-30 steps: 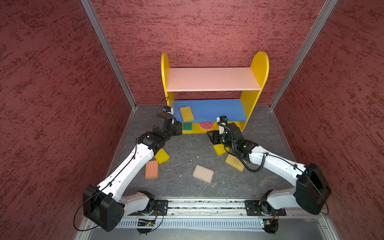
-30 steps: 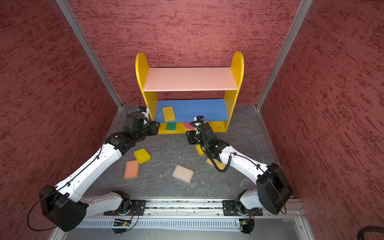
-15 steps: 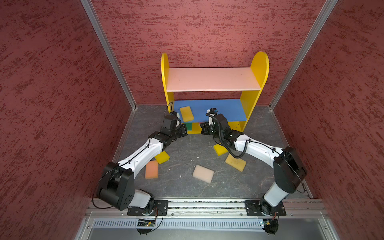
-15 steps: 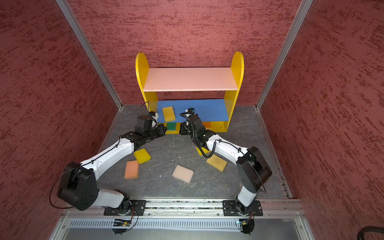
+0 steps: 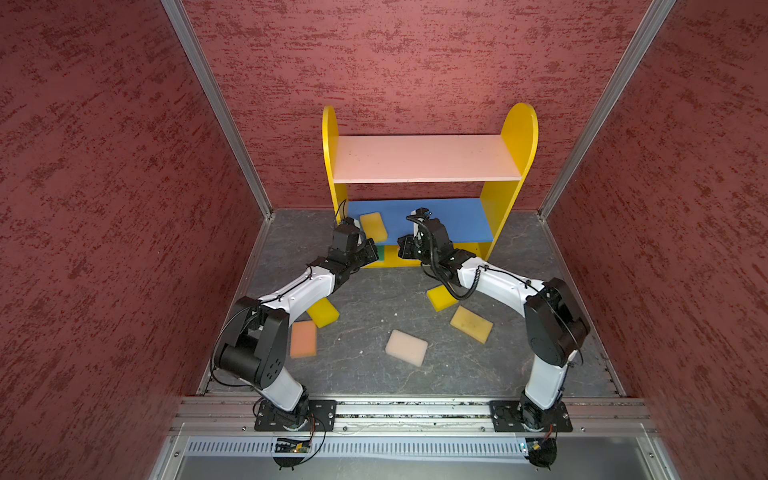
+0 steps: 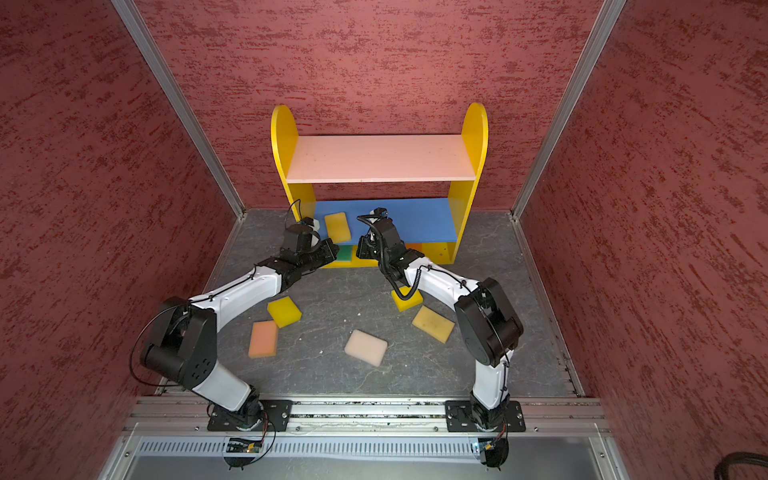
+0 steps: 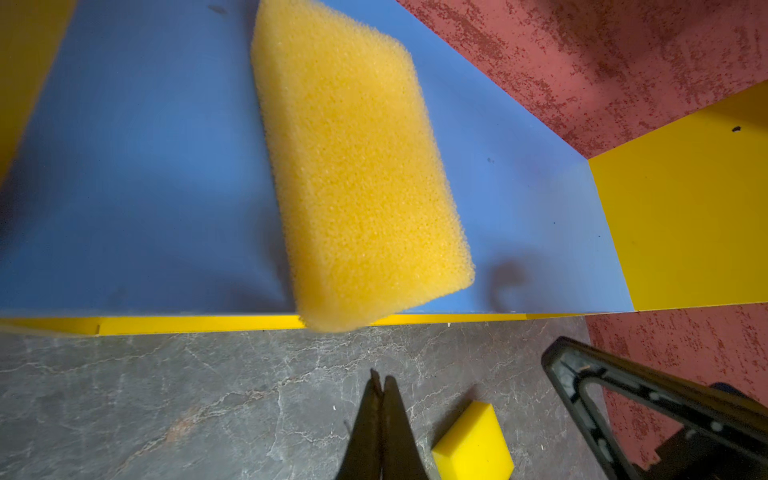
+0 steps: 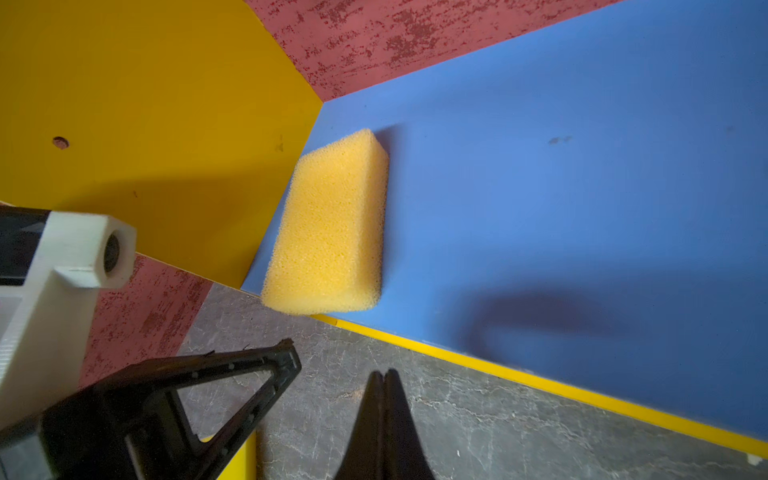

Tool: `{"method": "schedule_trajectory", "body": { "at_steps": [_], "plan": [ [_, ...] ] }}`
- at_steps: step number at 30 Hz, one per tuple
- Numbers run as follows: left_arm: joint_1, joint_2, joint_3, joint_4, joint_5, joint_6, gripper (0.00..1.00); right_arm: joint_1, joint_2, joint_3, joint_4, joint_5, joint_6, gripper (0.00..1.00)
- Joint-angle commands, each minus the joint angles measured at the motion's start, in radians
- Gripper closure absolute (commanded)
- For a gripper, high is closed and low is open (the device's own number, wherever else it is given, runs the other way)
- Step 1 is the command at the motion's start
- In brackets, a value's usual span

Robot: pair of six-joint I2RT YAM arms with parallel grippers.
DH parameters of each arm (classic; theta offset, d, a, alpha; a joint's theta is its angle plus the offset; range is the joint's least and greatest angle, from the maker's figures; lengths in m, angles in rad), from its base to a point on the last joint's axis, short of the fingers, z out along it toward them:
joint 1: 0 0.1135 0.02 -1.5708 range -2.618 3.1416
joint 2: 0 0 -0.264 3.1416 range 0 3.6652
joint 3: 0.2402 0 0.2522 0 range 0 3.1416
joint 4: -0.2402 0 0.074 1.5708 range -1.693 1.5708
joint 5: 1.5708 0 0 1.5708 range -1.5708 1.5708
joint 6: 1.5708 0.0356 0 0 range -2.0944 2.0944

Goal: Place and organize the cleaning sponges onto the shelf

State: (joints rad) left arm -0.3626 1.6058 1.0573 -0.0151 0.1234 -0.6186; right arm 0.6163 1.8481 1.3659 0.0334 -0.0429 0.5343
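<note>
Jaws shut, nearer shelf (image 5: 419,160); grey marbled floor (image 5: 374,291), red textured walls (image 5: 104,208).

Inventory for you, counted in both top views.

- **Shelf:** one shelf (image 5: 428,158).
- **Sponges:** seven you can count.
  - One golden sponge (image 5: 373,225) at frame centre.
  - Five at lower middle: left yellow sponge (image 5: 323,311), right yellow sponge (image 5: 437,296), orange sponge (image 5: 303,338), cream sponge (image 5: 406,347), tan sponge (image 5: 471,324).
  - One green sponge (image 6: 344,252) just below centre.
- **Arms:** two, left arm (image 5: 299,291) and right arm (image 5: 498,282).
</note>
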Motion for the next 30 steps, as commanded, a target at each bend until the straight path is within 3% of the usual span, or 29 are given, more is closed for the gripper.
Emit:
{"method": "schedule_trajectory", "body": {
  "at_steps": [1, 14, 30],
  "plan": [
    [0.004, 0.009, 0.040, 0.044, -0.047, -0.012, 1.00, -0.016, 0.013, 0.037, 0.014, -0.028, 0.004, 1.00],
    [0.007, 0.043, 0.063, 0.055, -0.131, -0.005, 1.00, -0.023, 0.109, 0.135, 0.006, -0.091, 0.004, 0.82],
    [0.039, 0.049, 0.070, 0.018, -0.209, -0.006, 1.00, -0.023, 0.185, 0.228, -0.024, -0.132, 0.008, 0.78]
  ]
}}
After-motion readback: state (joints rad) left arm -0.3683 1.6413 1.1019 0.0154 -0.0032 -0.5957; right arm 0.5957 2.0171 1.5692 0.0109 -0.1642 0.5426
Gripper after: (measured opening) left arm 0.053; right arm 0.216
